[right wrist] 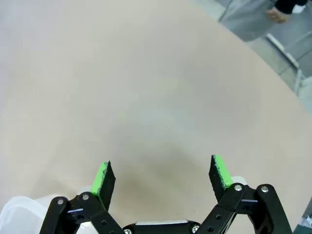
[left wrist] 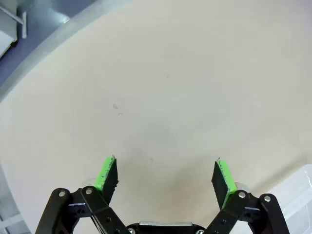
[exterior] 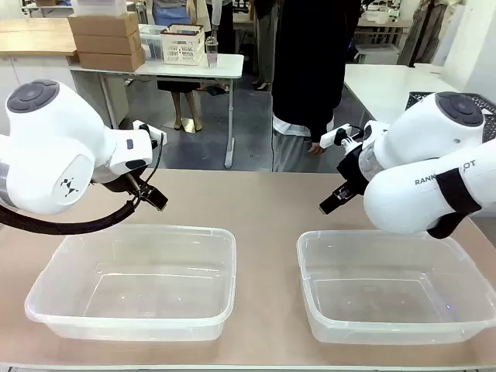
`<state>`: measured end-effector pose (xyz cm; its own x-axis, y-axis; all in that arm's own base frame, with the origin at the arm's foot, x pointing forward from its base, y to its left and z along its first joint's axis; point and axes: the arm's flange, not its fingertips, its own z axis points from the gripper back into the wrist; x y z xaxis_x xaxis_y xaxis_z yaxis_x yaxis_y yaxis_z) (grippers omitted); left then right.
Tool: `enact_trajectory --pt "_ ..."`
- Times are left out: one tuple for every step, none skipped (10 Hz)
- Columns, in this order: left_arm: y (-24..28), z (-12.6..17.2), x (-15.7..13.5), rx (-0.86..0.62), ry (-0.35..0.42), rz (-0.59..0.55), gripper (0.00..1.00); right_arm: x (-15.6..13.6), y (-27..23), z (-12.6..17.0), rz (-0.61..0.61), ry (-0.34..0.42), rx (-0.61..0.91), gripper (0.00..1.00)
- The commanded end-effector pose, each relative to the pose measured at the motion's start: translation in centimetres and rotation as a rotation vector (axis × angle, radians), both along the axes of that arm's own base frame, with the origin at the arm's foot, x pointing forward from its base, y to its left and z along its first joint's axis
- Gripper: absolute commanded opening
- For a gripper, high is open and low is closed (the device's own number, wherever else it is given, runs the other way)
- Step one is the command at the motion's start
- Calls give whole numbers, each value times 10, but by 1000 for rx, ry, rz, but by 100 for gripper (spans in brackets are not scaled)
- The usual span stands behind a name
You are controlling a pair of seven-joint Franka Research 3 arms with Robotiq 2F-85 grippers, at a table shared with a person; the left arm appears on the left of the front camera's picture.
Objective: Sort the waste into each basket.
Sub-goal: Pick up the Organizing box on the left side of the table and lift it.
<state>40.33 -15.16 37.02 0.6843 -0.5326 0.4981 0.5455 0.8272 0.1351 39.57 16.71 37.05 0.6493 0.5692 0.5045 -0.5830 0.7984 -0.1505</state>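
Two see-through plastic baskets stand on the beige table near its front edge: the left basket (exterior: 132,283) and the right basket (exterior: 395,287), both with nothing inside. My left gripper (exterior: 151,198) hangs above the table just behind the left basket's far rim. In the left wrist view its jaws (left wrist: 165,178) are open over bare tabletop. My right gripper (exterior: 332,203) hovers behind the right basket's far left corner, and its jaws (right wrist: 163,178) are also open over bare table. The waste is out of view.
A person in dark clothes (exterior: 310,70) stands at the table's far side, one hand (exterior: 316,147) hanging near the edge. A basket corner (left wrist: 297,195) shows at the lower right of the left wrist view. Other tables with boxes stand farther back.
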Motion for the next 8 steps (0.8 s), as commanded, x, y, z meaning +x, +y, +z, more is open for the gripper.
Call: enact_trajectory --pt "0 0 0 0 0 0 100 0 0 0 0 0 0 100" --pt "0 0 0 0 0 0 100 0 0 0 0 0 0 100" --pt "0 0 0 0 0 0 100 0 0 0 0 0 0 100" --pt "0 0 0 0 0 0 100 0 0 0 0 0 0 100" --pt "0 0 0 0 0 0 100 0 0 0 0 0 0 100" --pt "0 0 0 0 0 0 100 0 0 0 0 0 0 100" --pt "0 0 0 0 0 0 100 0 0 0 0 0 0 100" --pt "0 0 0 0 0 0 100 0 0 0 0 0 0 100"
